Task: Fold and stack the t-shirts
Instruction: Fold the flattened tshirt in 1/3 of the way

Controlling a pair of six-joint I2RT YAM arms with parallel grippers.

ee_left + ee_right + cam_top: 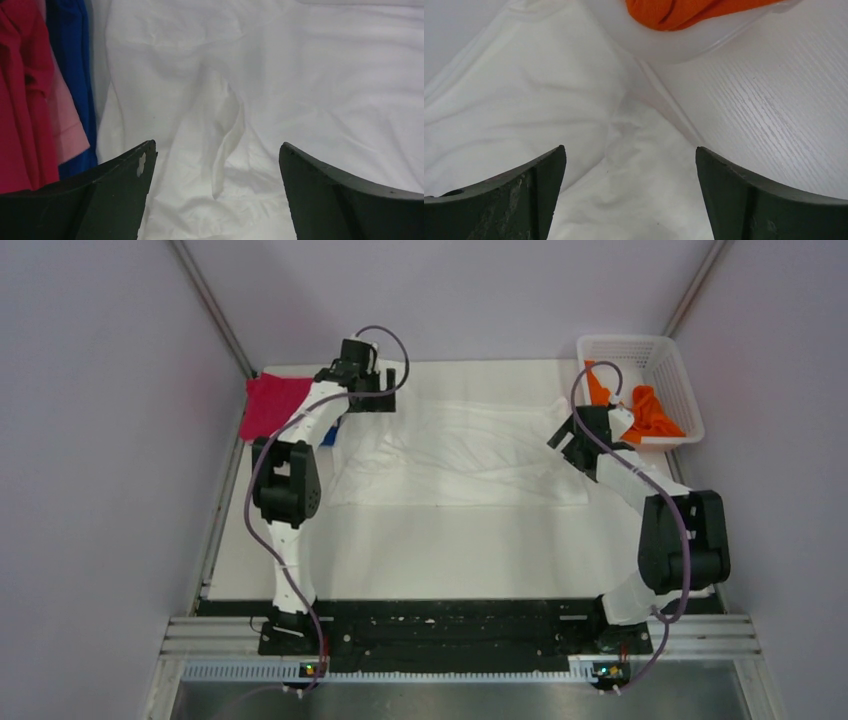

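A large white t-shirt (460,452) lies spread and wrinkled across the back middle of the table; no print shows on it. My left gripper (372,400) hangs open and empty over its left part (280,75), with a raised fold (231,135) between the jaws (217,145). My right gripper (576,436) hangs open and empty over its right edge (524,100), near the basket (630,148). A magenta-red shirt (272,405) and a blue shirt (331,434) lie at the back left, also seen in the left wrist view (22,95) (75,60). An orange shirt (652,412) (684,11) lies in the basket.
A white plastic lattice basket (672,370) stands at the back right corner, its rim (704,47) close to my right gripper. Bare white tabletop (440,550) lies between the shirt and the arm bases. Grey walls close in both sides.
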